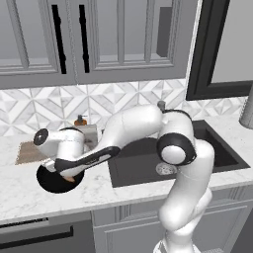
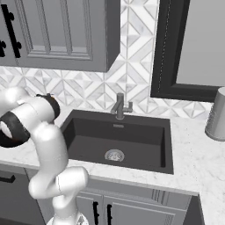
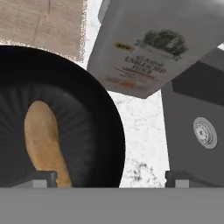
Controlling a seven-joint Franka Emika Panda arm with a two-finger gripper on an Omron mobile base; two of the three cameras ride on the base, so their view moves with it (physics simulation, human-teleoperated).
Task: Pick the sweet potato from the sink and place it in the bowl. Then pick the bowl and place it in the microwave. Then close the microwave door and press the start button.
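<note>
The glossy black bowl [image 1: 49, 182] sits on the marble counter left of the sink [image 1: 141, 163]. The orange-tan sweet potato [image 3: 41, 135] lies inside the bowl [image 3: 94, 127], free of the fingers. My gripper [image 1: 66, 173] hovers just over the bowl's right side, open. In the hand view its fingertips [image 3: 43, 178] stand wide apart, one over the bowl and one over the sink's edge, with nothing between them [image 3: 111, 179]. The dark sink [image 2: 132, 132] holds only its silver drain [image 2: 114, 154]. The microwave and its door are out of view.
A grey flour bag [image 3: 148, 52] stands just behind the bowl, next to a tan woven mat [image 1: 28, 153] and a soap bottle [image 1: 80, 120]. The faucet [image 2: 119, 105] rises behind the sink. A grey canister [image 2: 217, 114] stands at the far right.
</note>
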